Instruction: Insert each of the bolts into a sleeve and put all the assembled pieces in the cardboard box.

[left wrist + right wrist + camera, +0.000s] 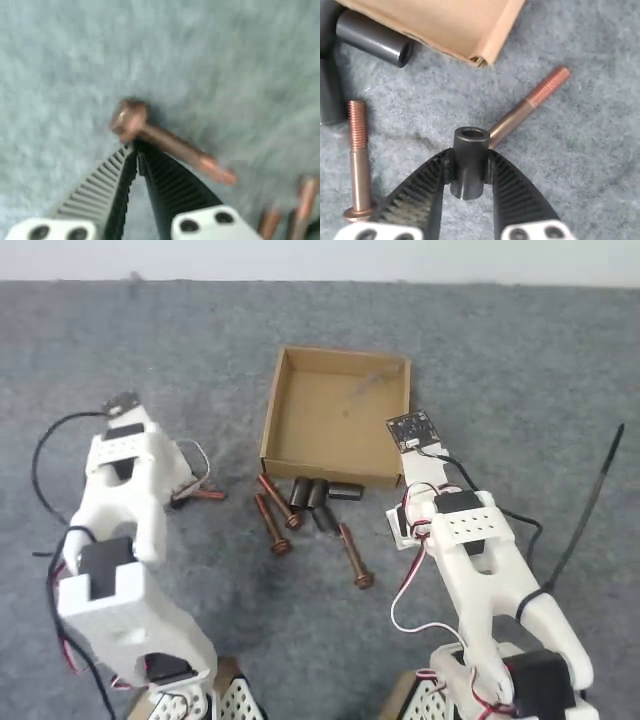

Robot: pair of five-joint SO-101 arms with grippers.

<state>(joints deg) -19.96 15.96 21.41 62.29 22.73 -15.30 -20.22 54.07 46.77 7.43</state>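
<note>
Stage: early, nothing joined | brown cardboard box [335, 415] holds nothing | left claw [136, 147] empty, near copper hex-head bolt [170, 145] | right claw [470, 159] clamps black cylindrical sleeve [469, 175] | loose bolts [272, 525], spare sleeves [308, 492] on grey carpet [520, 360] against box's near wall

**CAMERA STATIONS: THREE VIEWS**

- High view: fixed off the arms, above and behind their bases. Faces down and forward over the grey carpet [520, 370] to the cardboard box [272, 410]. Distant; takes in both arms.
- Left wrist view: on the wrist, looking along the left gripper [137, 148] onto carpet. Very close.
- Right wrist view: same mounting, along the right gripper [470, 155]. Close.
- Shared ground: high and right wrist views share the box corner nearest the right arm and the lying sleeve [375, 37] beside it. High and left wrist views share the bolt [170, 145] at the left fingertips.
</note>
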